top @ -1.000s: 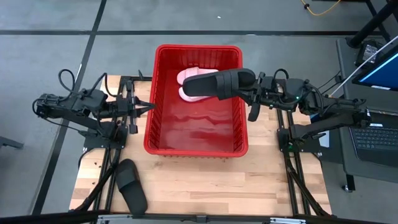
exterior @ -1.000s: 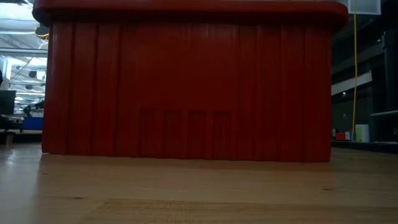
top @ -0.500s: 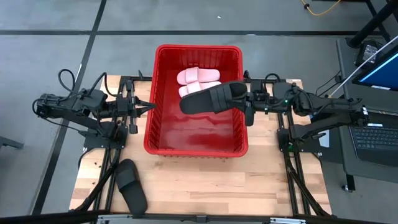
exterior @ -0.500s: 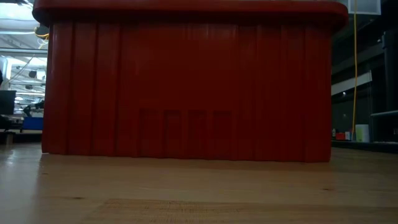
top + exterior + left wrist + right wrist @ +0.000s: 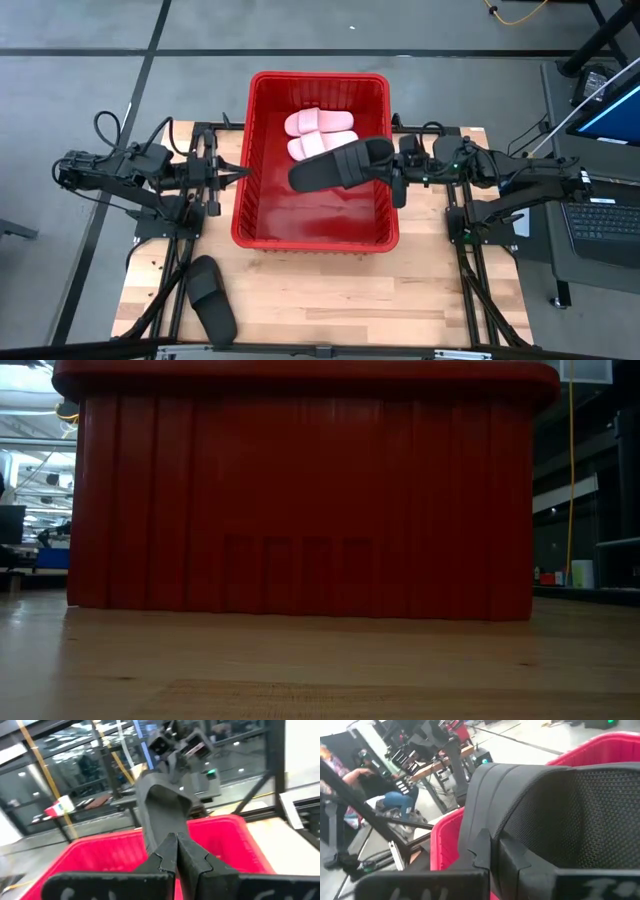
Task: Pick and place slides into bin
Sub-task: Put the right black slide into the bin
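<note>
Now I hold a black slide [image 5: 340,165] in the right gripper [image 5: 393,168], clenched on its toe end at the right rim of the bin [image 5: 258,205], so that most of the slide hangs over the inside and can fall there when I let go. Its long axis runs almost across the frame, the heel toward the centre left and a little lower. Two pink slides [image 5: 320,132] already lie in the upper part of the bin. The left gripper [image 5: 240,172], closed and empty, waits left of the bin. Another black slide [image 5: 212,297] lies on the desk [image 5: 330,290] at lower left.
</note>
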Robot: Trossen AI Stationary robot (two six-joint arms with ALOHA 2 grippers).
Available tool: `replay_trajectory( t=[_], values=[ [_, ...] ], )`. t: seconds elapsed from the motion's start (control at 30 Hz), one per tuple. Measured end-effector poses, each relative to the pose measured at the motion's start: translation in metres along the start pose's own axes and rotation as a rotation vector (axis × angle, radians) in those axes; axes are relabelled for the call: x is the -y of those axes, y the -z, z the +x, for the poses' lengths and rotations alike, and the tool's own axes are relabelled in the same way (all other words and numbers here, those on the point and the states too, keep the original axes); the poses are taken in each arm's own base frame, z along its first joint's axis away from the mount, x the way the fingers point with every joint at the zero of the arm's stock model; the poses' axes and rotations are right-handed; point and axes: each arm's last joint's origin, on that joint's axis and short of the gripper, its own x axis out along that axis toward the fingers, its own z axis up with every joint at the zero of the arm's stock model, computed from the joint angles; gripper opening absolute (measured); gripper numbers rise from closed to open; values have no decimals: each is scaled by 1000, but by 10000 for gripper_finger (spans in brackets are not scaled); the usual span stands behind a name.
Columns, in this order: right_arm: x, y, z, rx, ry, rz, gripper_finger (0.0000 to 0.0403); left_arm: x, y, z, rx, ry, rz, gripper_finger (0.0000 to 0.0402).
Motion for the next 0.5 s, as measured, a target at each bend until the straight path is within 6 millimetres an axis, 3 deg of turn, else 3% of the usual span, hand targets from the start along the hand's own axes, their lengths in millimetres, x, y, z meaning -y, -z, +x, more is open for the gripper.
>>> replay_trajectory(
  t=[0.37,0.5],
  values=[
    [1,-1,0,-16,-34,-41,15,0,-1,0,10,19,-18,1],
    [-1,-11,-1,-32,-15,-48,15,0,-4,0,9,18,-29,1]
  ],
)
